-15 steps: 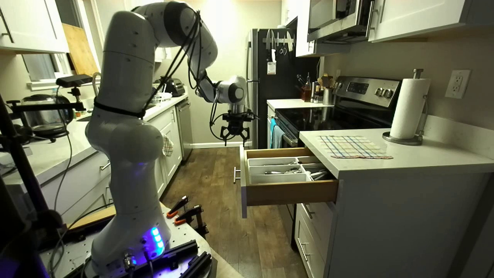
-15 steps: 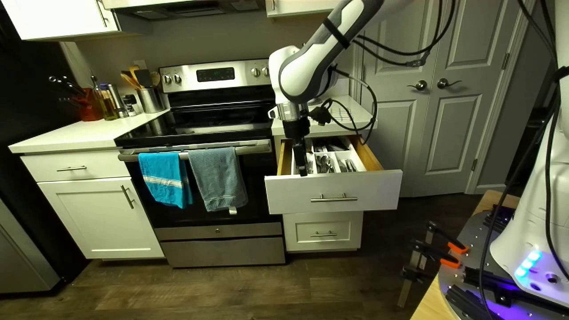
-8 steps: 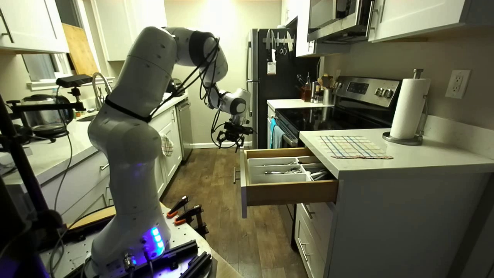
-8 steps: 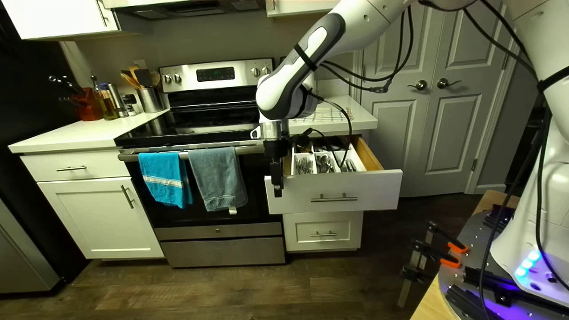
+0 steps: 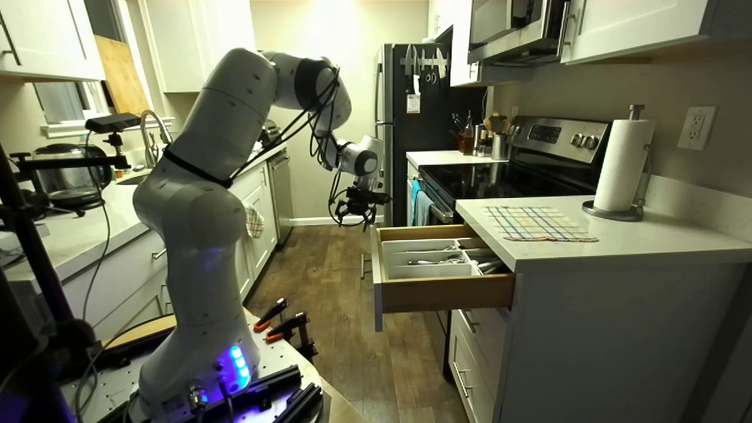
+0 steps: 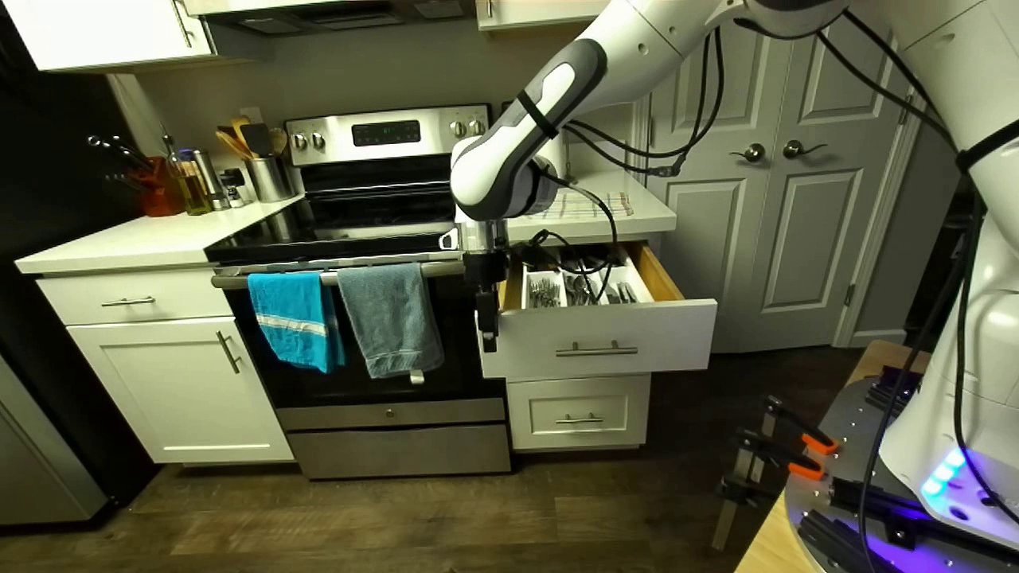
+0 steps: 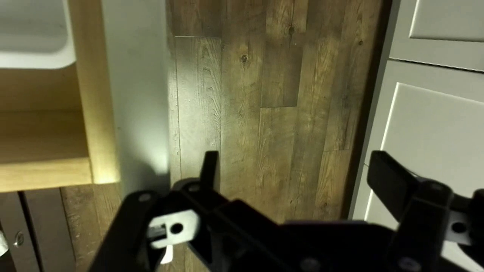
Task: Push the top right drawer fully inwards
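Observation:
The top right drawer stands pulled out from the cabinet. Its white front faces the robot, and the top edge of that front shows in the wrist view. A white cutlery tray with utensils lies inside. My gripper is open with nothing between its fingers. It points down at the outer side of the drawer front, near the corner by the stove, in both exterior views. One finger is right at the front's outer face; the exact contact spot is hidden.
The stove with two hanging towels is beside the drawer. The counter above the drawer holds a checked cloth and a paper towel roll. A deeper white drawer below is shut. Opposite cabinets stand across the floor.
My gripper has moved back and down from above the drawer to the outside of its front, then slightly towards the cabinet. The drawer has slid inwards a little in the last half second.

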`<act>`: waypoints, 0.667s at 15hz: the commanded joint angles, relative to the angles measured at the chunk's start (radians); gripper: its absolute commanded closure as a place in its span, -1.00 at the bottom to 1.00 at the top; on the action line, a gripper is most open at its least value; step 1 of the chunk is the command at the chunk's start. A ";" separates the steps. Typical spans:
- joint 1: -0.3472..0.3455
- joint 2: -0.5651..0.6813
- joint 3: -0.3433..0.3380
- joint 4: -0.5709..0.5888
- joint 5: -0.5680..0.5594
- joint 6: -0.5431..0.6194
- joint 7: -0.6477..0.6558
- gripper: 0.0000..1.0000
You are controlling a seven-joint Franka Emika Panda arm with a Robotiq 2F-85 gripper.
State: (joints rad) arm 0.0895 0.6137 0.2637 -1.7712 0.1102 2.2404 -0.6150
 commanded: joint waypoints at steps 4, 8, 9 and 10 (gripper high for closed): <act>0.058 -0.025 -0.084 0.019 -0.199 0.028 0.120 -1.00; 0.007 -0.017 -0.056 0.030 -0.155 0.033 0.084 -1.00; -0.002 -0.013 -0.055 0.031 -0.149 0.038 0.079 -1.00; -0.006 -0.011 -0.058 0.030 -0.149 0.042 0.082 -1.00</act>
State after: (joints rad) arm 0.1151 0.6104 0.1923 -1.7232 -0.0524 2.2523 -0.5287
